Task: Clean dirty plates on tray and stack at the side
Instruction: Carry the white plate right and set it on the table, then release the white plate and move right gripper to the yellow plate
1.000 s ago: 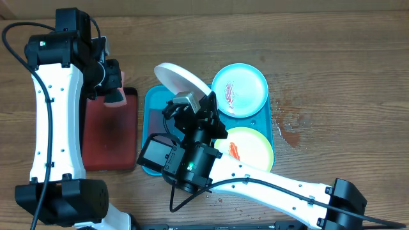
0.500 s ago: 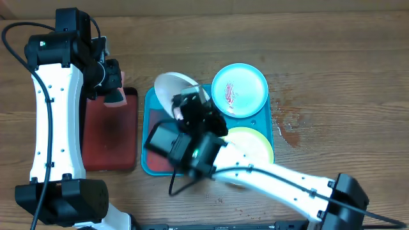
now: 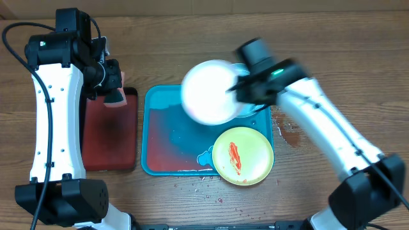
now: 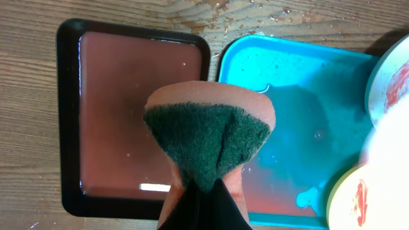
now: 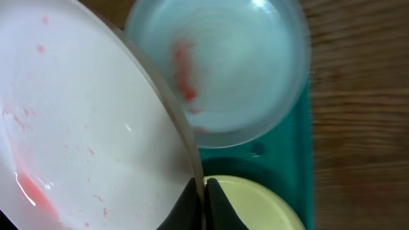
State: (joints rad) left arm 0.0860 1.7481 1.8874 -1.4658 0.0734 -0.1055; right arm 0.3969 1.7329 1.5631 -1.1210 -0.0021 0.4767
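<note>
Below, wooden table [image 3: 358, 38], turquoise tray [image 3: 160, 128].

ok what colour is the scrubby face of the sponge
Dark green, on a salmon-orange sponge; the left wrist view shows it best.

You have a wooden table [image 3: 332, 51] with a dark-red tray [image 3: 105, 140] with a black rim on its left part; the tray's floor is glossy and carries one bright reflection. An orange sponge [image 4: 208, 134] with a dark green scouring face is pinched into a fold over one short end of that tray, and it hangs well clear of it. Note a wet patch [image 3: 291, 131] on the bare wood at the right and small specks [image 3: 204, 182] toward the near edge.
</note>
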